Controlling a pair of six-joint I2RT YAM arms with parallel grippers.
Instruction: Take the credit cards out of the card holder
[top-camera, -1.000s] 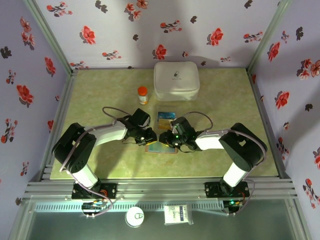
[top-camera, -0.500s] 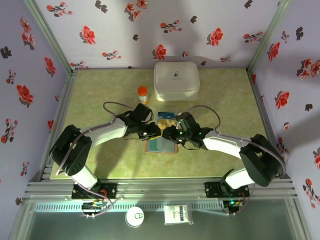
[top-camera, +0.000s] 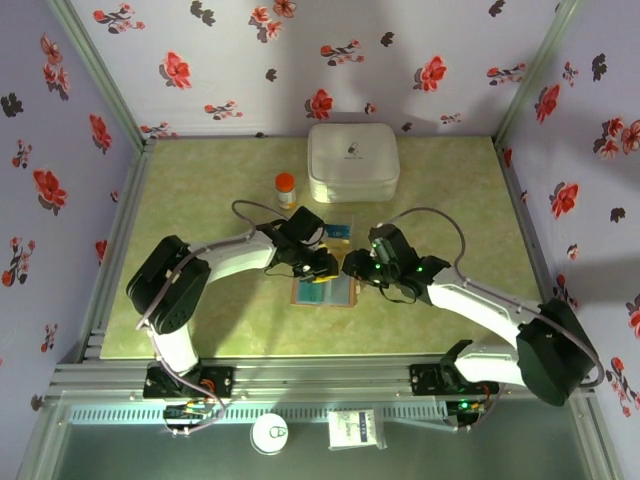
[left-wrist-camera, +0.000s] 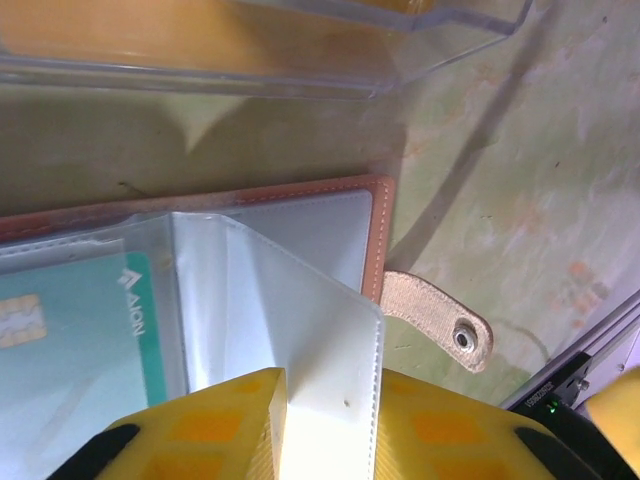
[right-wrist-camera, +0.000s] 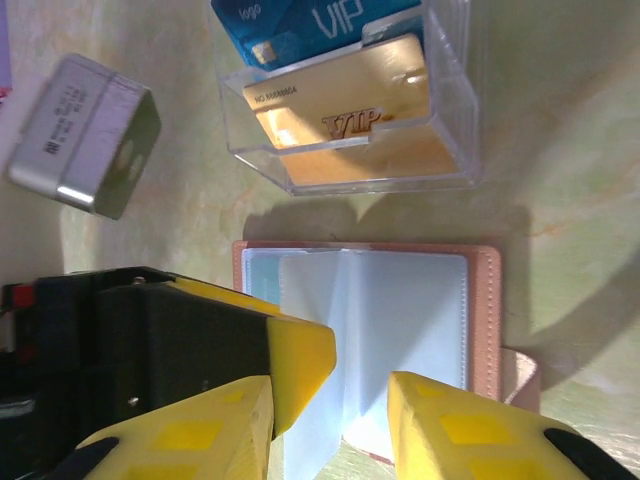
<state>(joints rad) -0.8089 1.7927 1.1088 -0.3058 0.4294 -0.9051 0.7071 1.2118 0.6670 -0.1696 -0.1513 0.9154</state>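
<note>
Your small brown folding card holder (right-wrist-camera: 488, 300) lies open and flat on the green tabletop (top-camera: 200, 200), between the two arms. You can see clear plastic pages inside it. One teal credit card (left-wrist-camera: 90, 330) sits inside a clear page. Just beside the holder stands a clear plastic box (right-wrist-camera: 450, 120) with a gold card (right-wrist-camera: 340, 115) and blue cards (right-wrist-camera: 300, 25) in it. Your left gripper (left-wrist-camera: 330, 410) is low over the holder near its tan snap tab (left-wrist-camera: 440, 318). Its yellow fingers are a little apart, and a clear page lies across the gap. Your right gripper (right-wrist-camera: 360, 390) hangs by the right edge of the holder, a little open, holding nothing.
</note>
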